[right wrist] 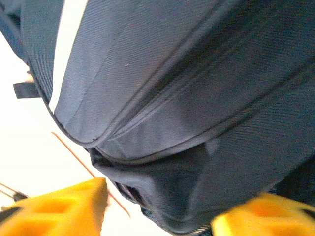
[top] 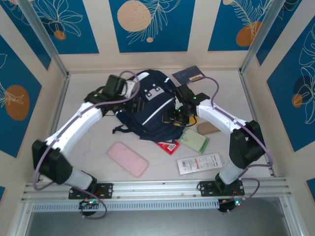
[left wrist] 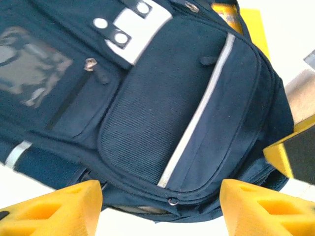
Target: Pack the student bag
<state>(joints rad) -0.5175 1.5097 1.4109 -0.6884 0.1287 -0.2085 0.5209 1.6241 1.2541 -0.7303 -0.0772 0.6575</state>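
Pale table point(top: 88, 132); walls with blue panels point(top: 147, 24), orange discs, leaf outlines. One navy woven-fabric bag point(top: 150, 105), upper centre of table, white stripes, grey patch. Two white arms point(top: 78, 123). Left gripper point(left wrist: 157, 206): yellow fingers apart over bag front. Right gripper point(right wrist: 157, 211): fingers apart, bag's edge bulging between them. One pink rounded case point(top: 127, 158), one flat white packet point(top: 199, 162), one dark book point(top: 187, 75), one green pad point(top: 194, 140), one tan oval point(top: 208, 128), one red card point(top: 169, 146).
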